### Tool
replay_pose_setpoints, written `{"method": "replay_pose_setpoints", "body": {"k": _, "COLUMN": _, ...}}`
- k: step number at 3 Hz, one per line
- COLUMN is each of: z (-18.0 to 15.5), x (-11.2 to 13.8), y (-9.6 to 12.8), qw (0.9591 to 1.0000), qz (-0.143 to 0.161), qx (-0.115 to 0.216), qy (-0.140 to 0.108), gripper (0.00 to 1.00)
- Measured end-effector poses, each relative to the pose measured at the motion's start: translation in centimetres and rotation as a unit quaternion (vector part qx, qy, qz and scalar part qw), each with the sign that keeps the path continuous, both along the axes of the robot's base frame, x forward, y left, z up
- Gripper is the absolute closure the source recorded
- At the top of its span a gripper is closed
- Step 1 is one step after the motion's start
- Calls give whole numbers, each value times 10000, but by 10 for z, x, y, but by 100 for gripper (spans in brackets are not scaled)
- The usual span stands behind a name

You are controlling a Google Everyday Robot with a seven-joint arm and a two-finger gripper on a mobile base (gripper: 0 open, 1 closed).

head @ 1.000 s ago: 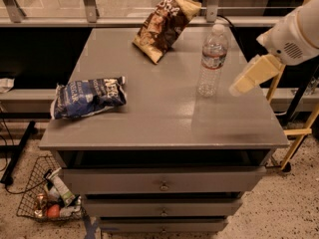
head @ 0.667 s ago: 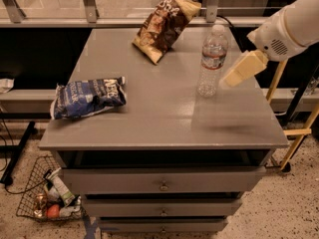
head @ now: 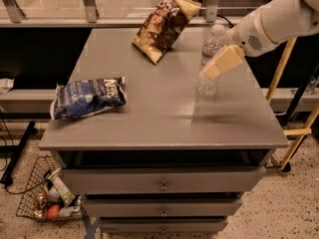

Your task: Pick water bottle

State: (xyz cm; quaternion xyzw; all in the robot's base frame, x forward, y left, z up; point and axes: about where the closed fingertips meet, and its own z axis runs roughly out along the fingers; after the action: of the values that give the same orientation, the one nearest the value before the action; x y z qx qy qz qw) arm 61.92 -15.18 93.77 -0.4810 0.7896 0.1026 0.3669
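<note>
Your end effector (head: 215, 67) hangs over the right-rear part of the bench (head: 164, 113). It comes in from the right on the white arm (head: 279, 19). From this cam its beige part lies across the middle of the water bottle (head: 211, 45) & covers the label area. You can't tell how far open it is, nor whether it has hold of anything. Whether it touches the bottle can't be judged either.

The bottle stands upright near the bench's right edge, white cap on top. Its clear ribbed base shows just below the end effector.

Behind & to the left of the bottle, a brown snack bag (head: 164, 24) sits tilted at the back edge. A blue snack bag (head: 88, 97) lies flat at the left side, well apart from the bottle.

Under the bench top are drawers (head: 124, 181) w/ small knobs. On the floor at front left there's a wire basket (head: 30, 203) w/ mixed items inside.
</note>
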Motion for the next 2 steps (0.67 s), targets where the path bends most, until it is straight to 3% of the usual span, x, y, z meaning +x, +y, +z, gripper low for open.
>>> {"method": "replay_pose_setpoints", "body": {"k": 2, "z": -4, "x": 13, "y": 26, "qw": 9993, "qz": 266, "qx": 254, "qy": 43, "gripper": 46}}
